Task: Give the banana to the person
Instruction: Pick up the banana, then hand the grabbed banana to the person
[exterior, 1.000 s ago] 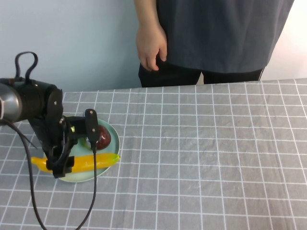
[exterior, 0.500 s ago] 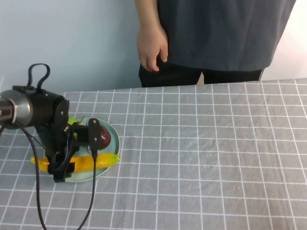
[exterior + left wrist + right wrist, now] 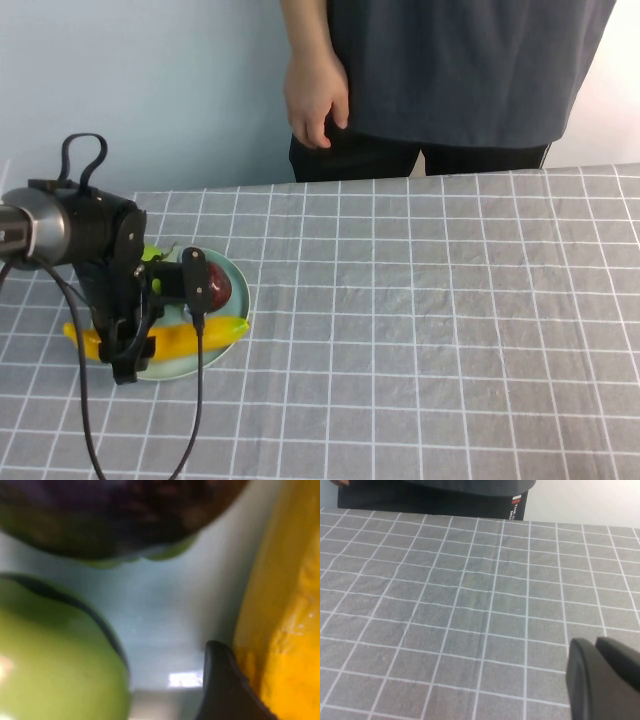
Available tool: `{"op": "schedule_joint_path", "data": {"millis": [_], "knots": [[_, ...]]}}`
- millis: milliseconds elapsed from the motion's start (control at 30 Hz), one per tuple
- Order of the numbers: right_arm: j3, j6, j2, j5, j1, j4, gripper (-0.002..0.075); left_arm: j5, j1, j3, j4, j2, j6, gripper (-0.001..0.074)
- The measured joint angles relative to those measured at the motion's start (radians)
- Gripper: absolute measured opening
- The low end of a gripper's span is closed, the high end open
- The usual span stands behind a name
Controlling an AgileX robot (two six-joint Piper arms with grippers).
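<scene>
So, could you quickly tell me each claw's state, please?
Left claw: down at the banana on the plate; cannot tell.
Right claw: shut, empty.

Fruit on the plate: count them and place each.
3, all on the plate: banana along its near edge under the left gripper; dark red fruit far right; green fruit far left.

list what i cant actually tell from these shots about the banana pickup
- Left gripper: in the high view the arm's own body covers its fingers where they meet the banana.
- Banana's middle: hidden by that arm.
- Left wrist view: blurred close-up, only one dark fingertip beside the banana.
- Right gripper: cut off by the right wrist view's edge, hovering over the tablecloth.
- The person: cropped above the torso.
</scene>
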Motion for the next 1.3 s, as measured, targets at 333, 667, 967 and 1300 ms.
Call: {"op": "schedule_joint_path", "data": {"millis": [333, 667, 967, 1300], "knots": [[0.000, 0.000, 0.000, 0.000, 0.000, 0.000, -0.0009, 0.155, -0.098, 0.000, -0.042, -0.180, -0.078, 0.0304], [0.000, 0.000, 0.000, 0.000, 0.000, 0.000, -0.0009, 0.209, -0.220, -0.158, -0.085, -0.447, -0.372, 0.0304], [0.000, 0.000, 0.000, 0.000, 0.000, 0.000, -0.0009, 0.258, -0.228, -0.451, -0.088, -0.351, -0.470, 0.0304], [0.000, 0.000, 0.000, 0.000, 0.000, 0.000, -0.0009, 0.296, -0.252, -0.562, -0.059, -0.195, -0.500, 0.0304]]}}
